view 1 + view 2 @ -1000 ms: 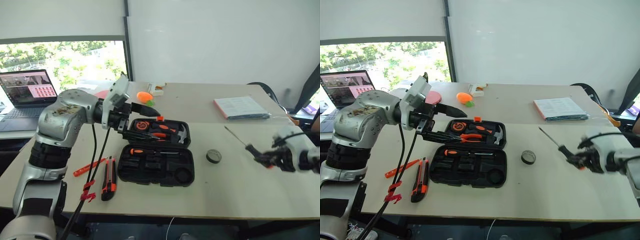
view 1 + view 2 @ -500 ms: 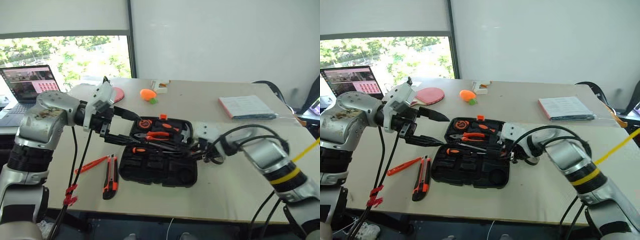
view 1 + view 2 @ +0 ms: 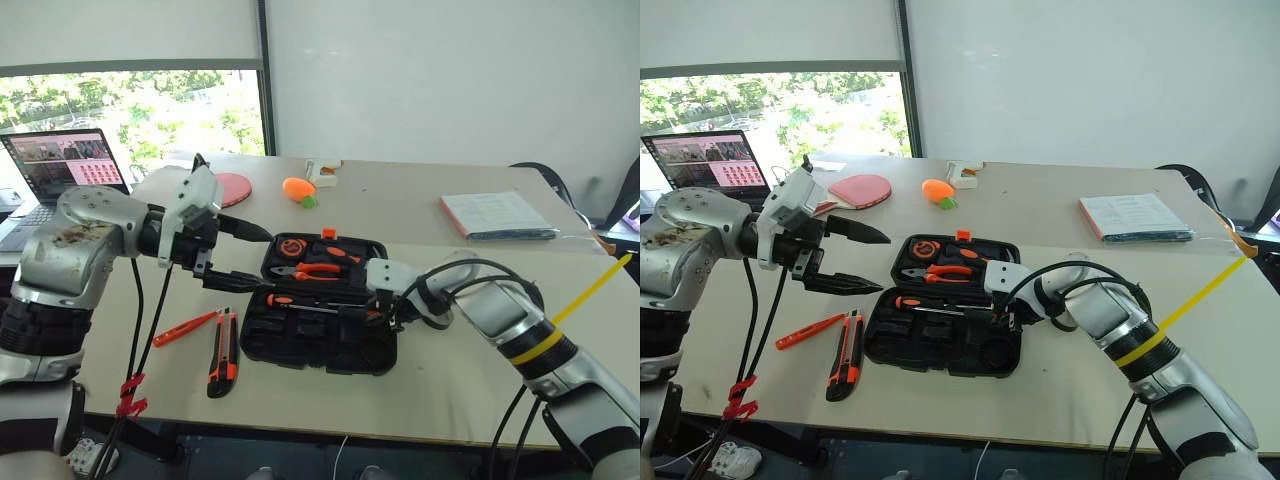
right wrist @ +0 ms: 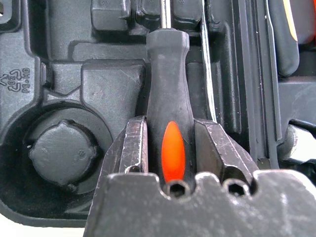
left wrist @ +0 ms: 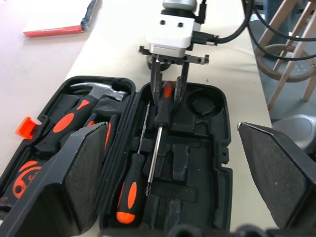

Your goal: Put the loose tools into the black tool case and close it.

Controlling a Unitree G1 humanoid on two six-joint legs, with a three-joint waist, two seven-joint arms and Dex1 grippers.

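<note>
Black right fingers point(image 4: 136, 148) clamp a black-and-orange handled screwdriver point(image 5: 162, 106) over the open black plastic tool case point(image 3: 320, 345); left fingers point(image 3: 855, 284) spread, empty.

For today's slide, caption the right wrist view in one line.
Right end effector grips black-and-orange handled screwdriver over open black plastic tool case.

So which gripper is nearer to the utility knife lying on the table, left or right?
Left. The left gripper hangs open above the table just beyond the utility knife; the right gripper is over the black tool case, holding a screwdriver.
</note>
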